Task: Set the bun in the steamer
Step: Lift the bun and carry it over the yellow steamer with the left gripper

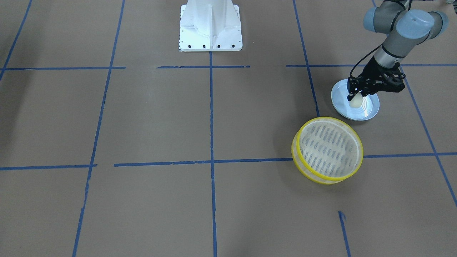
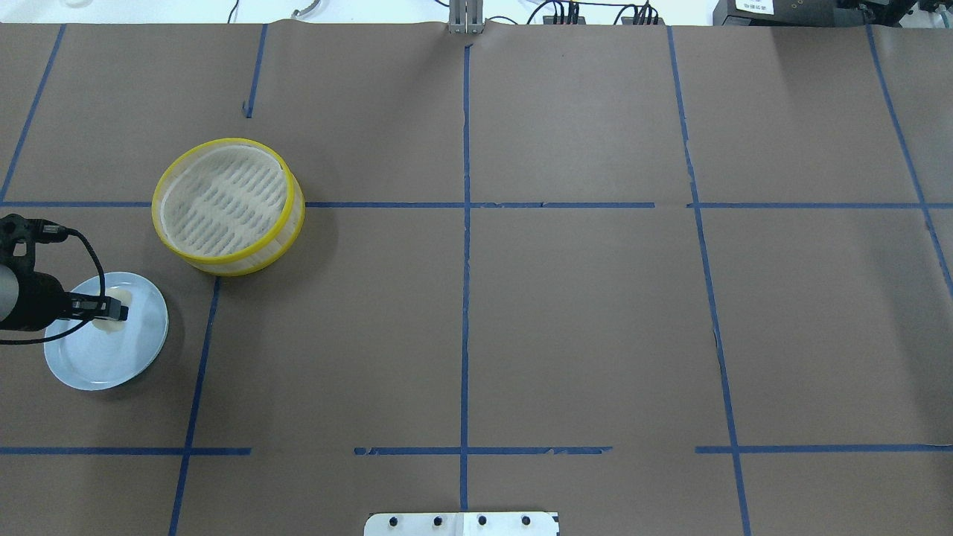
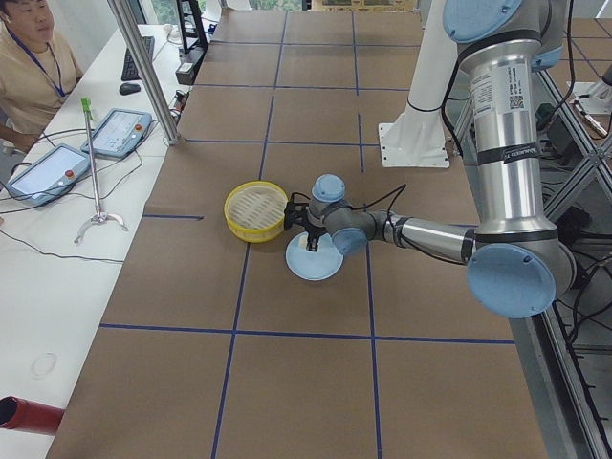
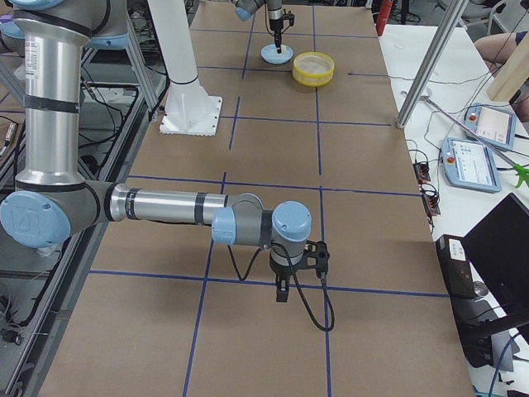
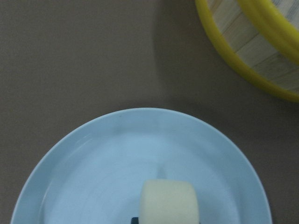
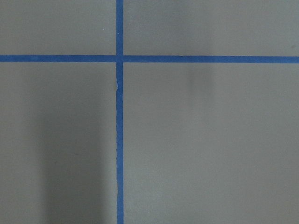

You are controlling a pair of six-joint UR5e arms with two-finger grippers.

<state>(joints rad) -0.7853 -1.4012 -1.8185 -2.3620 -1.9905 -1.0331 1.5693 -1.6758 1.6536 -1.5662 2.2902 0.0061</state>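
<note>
Overhead and front views opposed — both looking down, side views along table [image 3: 287,382], left wrist close over plate [image 5: 93,163] beside steamer [image 5: 261,51].

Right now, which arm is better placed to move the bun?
Left: the left gripper is at the bun on the plate, beside the steamer; the right gripper is far across the table.

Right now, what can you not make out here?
Whether the left gripper holds the bun: the wrist view's bottom edge cuts the grip off; the front view shows the bun between the fingers, but not whether they grip it.
Whether the bun touches the plate: in the overhead view the gripper covers it.
</note>
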